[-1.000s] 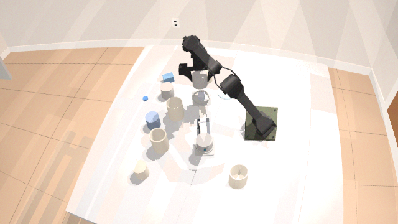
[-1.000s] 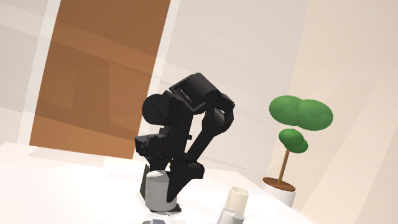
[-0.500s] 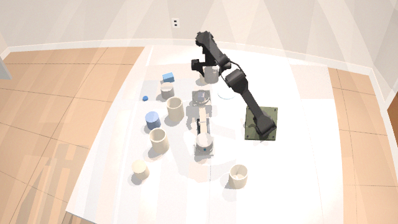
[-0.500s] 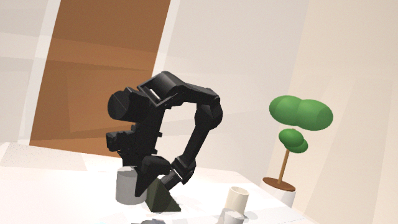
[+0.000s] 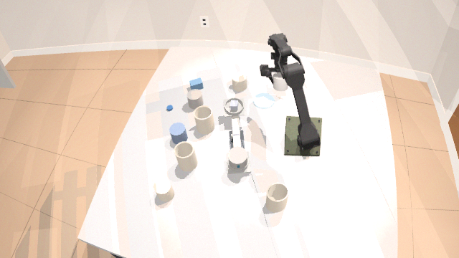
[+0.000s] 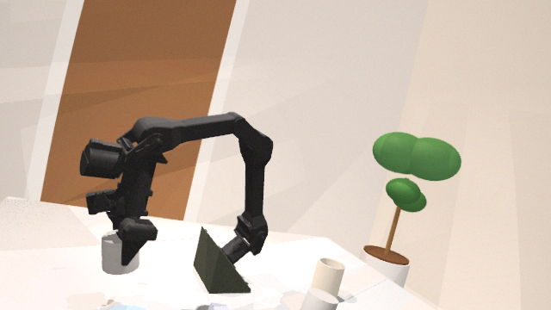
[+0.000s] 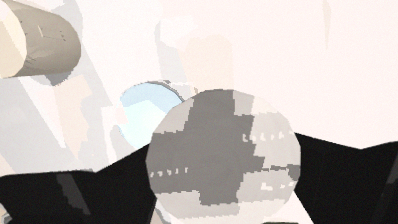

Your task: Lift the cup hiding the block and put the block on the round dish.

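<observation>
My gripper (image 5: pixel 279 79) (image 6: pixel 120 251) (image 7: pixel 215 136) is shut on a grey cup (image 5: pixel 280 84) (image 6: pixel 113 256) (image 7: pixel 220 150), held upright beside the round dish; whether its base touches the table is unclear. The pale blue dish (image 5: pixel 264 101) (image 6: pixel 125 308) (image 7: pixel 142 107) is partly behind the held cup in the wrist view. A small pale block (image 5: pixel 234 104) (image 6: pixel 219 306) sits uncovered in the ring on the far end of the balance (image 5: pixel 235 126). The other grey cup (image 5: pixel 237 157) (image 6: pixel 319 299) stands on the balance's near end.
A beige cup (image 5: pixel 239 83) (image 7: pixel 55 42) stands left of the held cup. Further left are a blue block (image 5: pixel 196 84), a grey-brown cylinder (image 5: pixel 195 99), a blue cylinder (image 5: pixel 178 133) and several beige cups. Another beige cup (image 5: pixel 276 198) (image 6: pixel 328 275) stands near the front.
</observation>
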Controlling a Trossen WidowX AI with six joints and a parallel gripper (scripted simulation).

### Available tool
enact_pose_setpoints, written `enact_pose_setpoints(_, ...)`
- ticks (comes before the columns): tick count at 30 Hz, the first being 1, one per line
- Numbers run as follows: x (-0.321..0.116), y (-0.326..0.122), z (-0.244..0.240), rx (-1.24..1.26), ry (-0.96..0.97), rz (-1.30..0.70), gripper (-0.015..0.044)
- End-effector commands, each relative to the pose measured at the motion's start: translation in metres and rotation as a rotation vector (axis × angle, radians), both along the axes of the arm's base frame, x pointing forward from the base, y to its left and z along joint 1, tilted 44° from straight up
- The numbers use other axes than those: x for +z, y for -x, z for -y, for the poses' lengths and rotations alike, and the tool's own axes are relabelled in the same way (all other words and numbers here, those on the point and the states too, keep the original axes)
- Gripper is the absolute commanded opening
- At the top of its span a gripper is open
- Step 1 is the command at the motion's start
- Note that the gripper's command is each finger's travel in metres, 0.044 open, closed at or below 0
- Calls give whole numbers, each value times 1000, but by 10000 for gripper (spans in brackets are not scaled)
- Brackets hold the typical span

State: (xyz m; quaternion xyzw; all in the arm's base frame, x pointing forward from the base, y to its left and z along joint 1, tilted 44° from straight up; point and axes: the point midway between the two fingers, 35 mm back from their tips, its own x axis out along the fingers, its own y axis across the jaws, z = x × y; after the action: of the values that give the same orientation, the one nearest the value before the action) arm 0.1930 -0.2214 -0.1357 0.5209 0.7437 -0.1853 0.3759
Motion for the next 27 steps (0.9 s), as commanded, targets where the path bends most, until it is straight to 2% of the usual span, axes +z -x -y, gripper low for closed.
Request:
enact_pose_setpoints(1,-15,26,0,11,-13,-2,0)
enact_pose_setpoints(14,-44,34,-25,12,-15,-2,0)
enact_pose_setpoints(27,-55,37,-34,12,-15,-2,0)
